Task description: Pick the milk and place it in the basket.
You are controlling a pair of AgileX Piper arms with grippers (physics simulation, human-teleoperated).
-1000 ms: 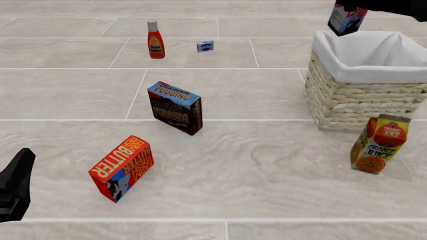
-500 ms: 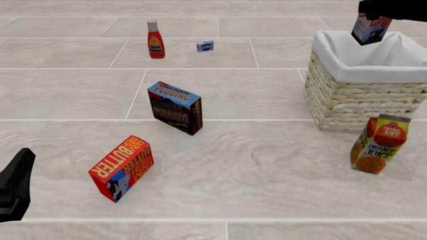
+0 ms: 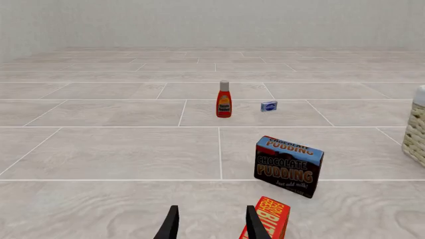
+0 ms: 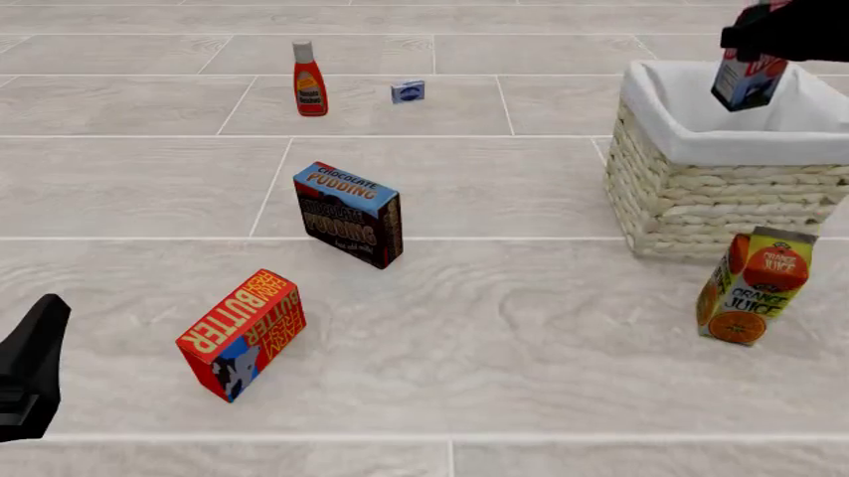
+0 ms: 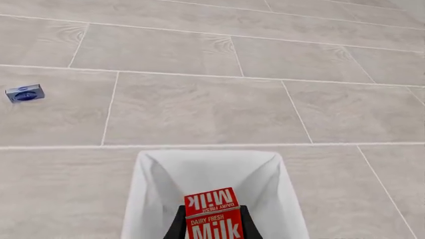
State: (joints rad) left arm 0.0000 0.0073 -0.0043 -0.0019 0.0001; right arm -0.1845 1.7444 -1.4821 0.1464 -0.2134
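Note:
The milk (image 4: 746, 79) is a red carton with a blue-white lower part, held in my right gripper (image 4: 763, 42) above the inside of the basket (image 4: 723, 189), a pale wicker basket with white lining at the right. In the right wrist view the gripper (image 5: 211, 221) is shut on the milk (image 5: 212, 219), with the basket's white lining (image 5: 159, 194) below it. My left gripper (image 3: 210, 226) is open and empty, low near the front left; its arm (image 4: 27, 368) shows in the front view.
An orange juice carton (image 4: 750, 288) stands in front of the basket. A butter box (image 4: 242, 333) and a chocolate pudding box (image 4: 350, 214) sit mid-table. A ketchup bottle (image 4: 309, 79) and a small blue-white box (image 4: 408, 91) stand at the back.
My right gripper has carried the milk rightward and down, from near the basket's left rim to over its inside. The left arm has not moved.

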